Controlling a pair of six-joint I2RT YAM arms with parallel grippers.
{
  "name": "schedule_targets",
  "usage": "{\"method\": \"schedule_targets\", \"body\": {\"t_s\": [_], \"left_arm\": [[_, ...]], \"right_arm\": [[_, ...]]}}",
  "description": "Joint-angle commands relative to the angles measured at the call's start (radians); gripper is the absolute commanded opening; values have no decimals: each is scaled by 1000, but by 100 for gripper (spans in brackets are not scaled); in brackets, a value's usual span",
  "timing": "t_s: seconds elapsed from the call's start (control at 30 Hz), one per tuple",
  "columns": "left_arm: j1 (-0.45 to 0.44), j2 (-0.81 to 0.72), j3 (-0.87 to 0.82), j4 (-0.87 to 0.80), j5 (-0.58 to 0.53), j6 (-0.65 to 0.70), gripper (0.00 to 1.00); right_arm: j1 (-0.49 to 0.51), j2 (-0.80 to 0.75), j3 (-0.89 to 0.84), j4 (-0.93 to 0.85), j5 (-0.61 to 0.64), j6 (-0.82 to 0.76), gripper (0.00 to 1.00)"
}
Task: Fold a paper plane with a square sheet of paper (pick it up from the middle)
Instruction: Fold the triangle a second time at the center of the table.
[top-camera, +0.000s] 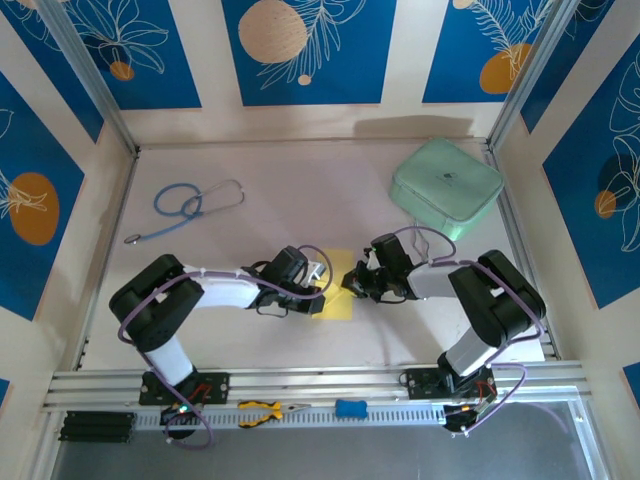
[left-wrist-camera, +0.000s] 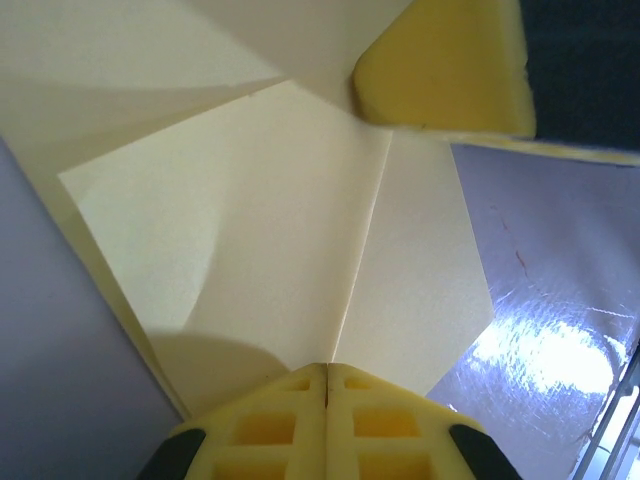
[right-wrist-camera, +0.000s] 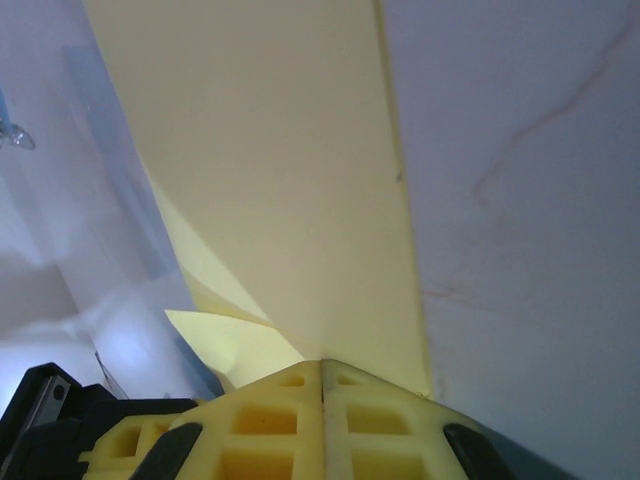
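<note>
The pale-yellow sheet of paper (top-camera: 338, 300) lies flat on the table between both grippers, folded into a narrower shape. In the left wrist view the paper (left-wrist-camera: 250, 220) shows angled flaps and a centre crease running down to my left gripper (left-wrist-camera: 328, 368), whose jaws are shut with their tips on the paper. My right gripper (right-wrist-camera: 322, 365) is shut too, its tips resting on the paper (right-wrist-camera: 280, 170) near a long straight edge. From above, the left gripper (top-camera: 322, 288) and the right gripper (top-camera: 350, 285) face each other closely across the sheet. One right finger (left-wrist-camera: 440, 65) shows opposite the left gripper.
A mint-green rounded case (top-camera: 446, 186) sits at the back right. A blue stethoscope (top-camera: 190, 205) lies at the back left. Yellow-handled pliers (top-camera: 262, 410) and a small blue block (top-camera: 350, 408) rest on the front rail. Metal frame posts border the table.
</note>
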Motion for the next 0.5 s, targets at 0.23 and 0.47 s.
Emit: {"method": "schedule_targets", "body": {"t_s": [0.23, 0.47], "left_arm": [[2, 32, -19, -112, 8, 1, 0], [3, 22, -22, -114, 3, 1, 0]], "right_arm": [[-46, -97, -49, -53, 169, -62, 0], [29, -258, -48, -52, 146, -102, 1]]}}
